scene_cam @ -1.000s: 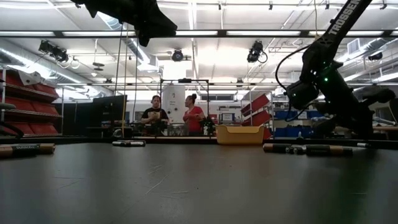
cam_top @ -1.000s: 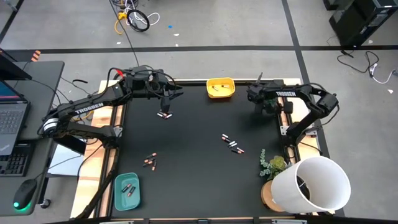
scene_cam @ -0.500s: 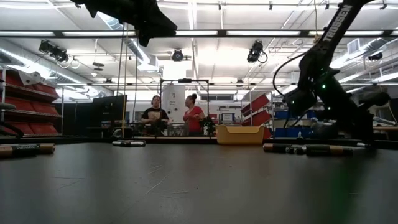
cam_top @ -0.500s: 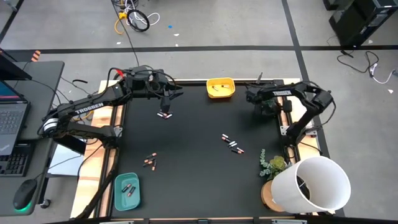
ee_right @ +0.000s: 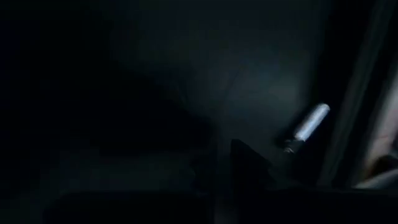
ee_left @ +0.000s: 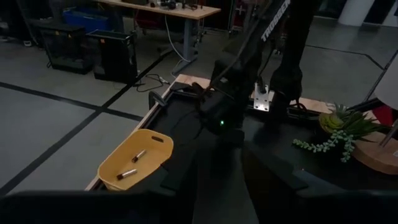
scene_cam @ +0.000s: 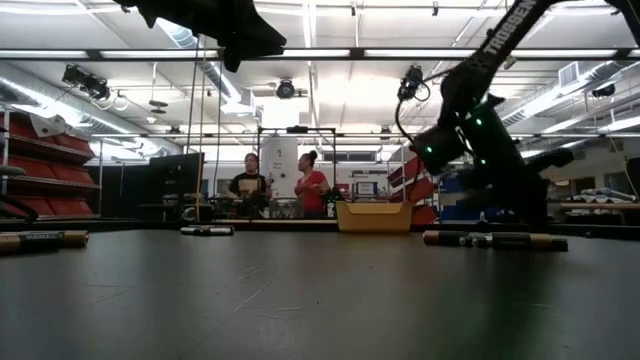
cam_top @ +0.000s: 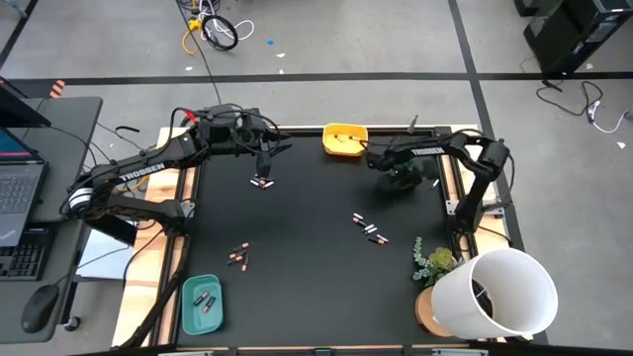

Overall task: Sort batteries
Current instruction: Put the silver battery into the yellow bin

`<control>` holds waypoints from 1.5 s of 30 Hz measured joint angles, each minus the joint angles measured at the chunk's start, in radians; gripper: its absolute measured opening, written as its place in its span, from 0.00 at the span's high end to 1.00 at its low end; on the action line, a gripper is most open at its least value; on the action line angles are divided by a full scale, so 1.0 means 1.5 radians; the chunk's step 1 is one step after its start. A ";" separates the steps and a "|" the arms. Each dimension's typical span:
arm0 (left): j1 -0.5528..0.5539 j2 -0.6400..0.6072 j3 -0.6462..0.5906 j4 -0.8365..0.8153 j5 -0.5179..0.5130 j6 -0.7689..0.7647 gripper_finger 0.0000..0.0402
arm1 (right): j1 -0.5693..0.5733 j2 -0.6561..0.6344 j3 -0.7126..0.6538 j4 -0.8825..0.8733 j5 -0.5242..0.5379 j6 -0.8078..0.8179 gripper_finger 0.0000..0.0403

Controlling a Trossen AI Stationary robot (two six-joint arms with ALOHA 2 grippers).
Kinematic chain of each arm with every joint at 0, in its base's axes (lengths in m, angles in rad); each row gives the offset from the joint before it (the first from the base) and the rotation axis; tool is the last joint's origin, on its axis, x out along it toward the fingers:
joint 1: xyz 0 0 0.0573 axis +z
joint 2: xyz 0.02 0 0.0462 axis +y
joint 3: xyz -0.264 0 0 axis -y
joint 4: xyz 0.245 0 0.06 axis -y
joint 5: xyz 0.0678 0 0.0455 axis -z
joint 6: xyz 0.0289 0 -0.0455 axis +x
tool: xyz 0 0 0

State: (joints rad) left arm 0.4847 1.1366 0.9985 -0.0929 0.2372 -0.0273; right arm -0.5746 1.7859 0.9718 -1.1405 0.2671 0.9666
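The right gripper [cam_top: 374,161], fingers' state unclear, has swung leftward toward the yellow tray [cam_top: 346,139] at upper centre; the left gripper [cam_top: 265,168], equally unclear, hasn't moved.

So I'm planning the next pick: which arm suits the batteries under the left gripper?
Left, probably. The left gripper hangs right over those batteries; the right gripper sits beside the yellow tray, farther off.

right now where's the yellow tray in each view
High view: yellow tray at the table's far edge, near the middle, just left of the right tool.
Low view: yellow tray at the far edge, right of centre.
Left wrist view: yellow tray at lower left, two batteries inside.
Right wrist view: not in it.
Shared landmark: the right arm beside the tray.
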 joint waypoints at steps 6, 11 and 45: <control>0.000 0.000 0.000 -0.001 0.000 0.000 0.66 | 0.069 -0.009 0.085 -0.123 0.046 0.051 0.91; 0.000 0.000 0.000 -0.001 0.000 0.000 0.66 | 0.044 -0.005 0.036 -0.123 0.029 0.147 0.92; 0.000 -0.005 0.000 -0.051 -0.001 -0.020 0.66 | -0.008 -0.122 -0.149 0.007 0.052 0.537 0.91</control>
State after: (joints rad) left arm 0.4847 1.1294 0.9985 -0.1700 0.2359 -0.0566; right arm -0.5865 1.6026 0.7482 -1.1295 0.3456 1.7728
